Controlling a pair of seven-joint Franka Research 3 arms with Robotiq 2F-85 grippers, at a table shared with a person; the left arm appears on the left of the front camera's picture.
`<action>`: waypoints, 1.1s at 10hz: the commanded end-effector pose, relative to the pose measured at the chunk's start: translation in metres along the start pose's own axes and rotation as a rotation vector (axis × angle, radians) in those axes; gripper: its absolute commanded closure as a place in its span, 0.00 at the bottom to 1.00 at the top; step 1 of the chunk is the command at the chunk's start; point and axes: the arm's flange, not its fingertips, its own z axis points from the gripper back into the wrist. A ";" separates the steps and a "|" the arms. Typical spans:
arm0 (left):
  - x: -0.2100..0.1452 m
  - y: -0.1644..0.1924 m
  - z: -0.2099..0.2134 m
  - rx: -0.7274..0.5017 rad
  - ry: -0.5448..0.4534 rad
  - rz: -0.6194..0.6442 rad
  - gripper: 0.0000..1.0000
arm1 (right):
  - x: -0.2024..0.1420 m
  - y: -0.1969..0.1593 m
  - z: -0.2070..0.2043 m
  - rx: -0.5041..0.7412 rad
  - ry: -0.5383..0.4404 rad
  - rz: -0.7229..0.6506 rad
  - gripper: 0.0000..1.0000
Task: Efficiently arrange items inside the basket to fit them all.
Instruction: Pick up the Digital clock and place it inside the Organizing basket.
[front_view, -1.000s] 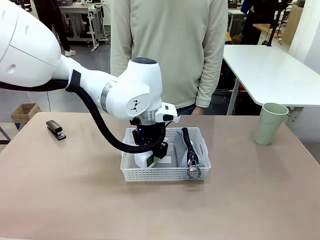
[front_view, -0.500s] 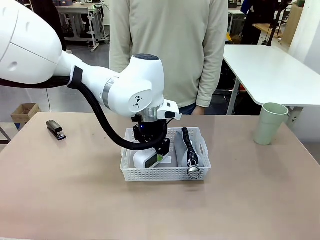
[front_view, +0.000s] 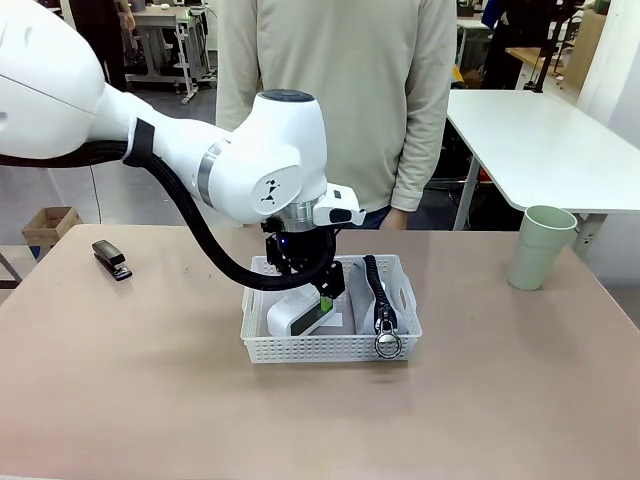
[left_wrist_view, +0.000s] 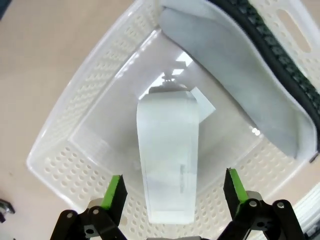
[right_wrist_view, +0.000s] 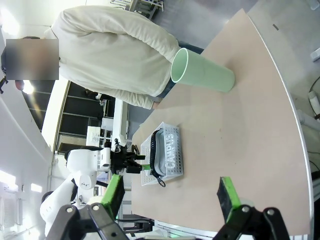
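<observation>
The white rounded block lies slantwise in the left part of the basket, straight below the left gripper – its green-padded fingers stand spread wide on either side of the block, clear of it, gripping nothing. Beside the block, in the basket's right part, the grey zip pouch stands on edge, zipper up, its metal ring over the near wall. The pale green cup stands upright on the table well to the right; the small black stapler lies far left. The right gripper hangs open and empty
</observation>
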 end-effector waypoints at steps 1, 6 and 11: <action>-0.027 0.021 0.064 -0.106 0.032 -0.076 0.00 | 0.001 0.001 0.000 0.020 -0.009 0.026 0.00; -0.185 0.174 0.208 -0.541 0.037 0.395 0.00 | 0.001 0.001 0.000 0.020 -0.009 0.026 0.00; -0.454 0.281 0.163 -1.014 -0.559 0.946 0.00 | 0.001 0.001 0.000 0.020 -0.009 0.026 0.00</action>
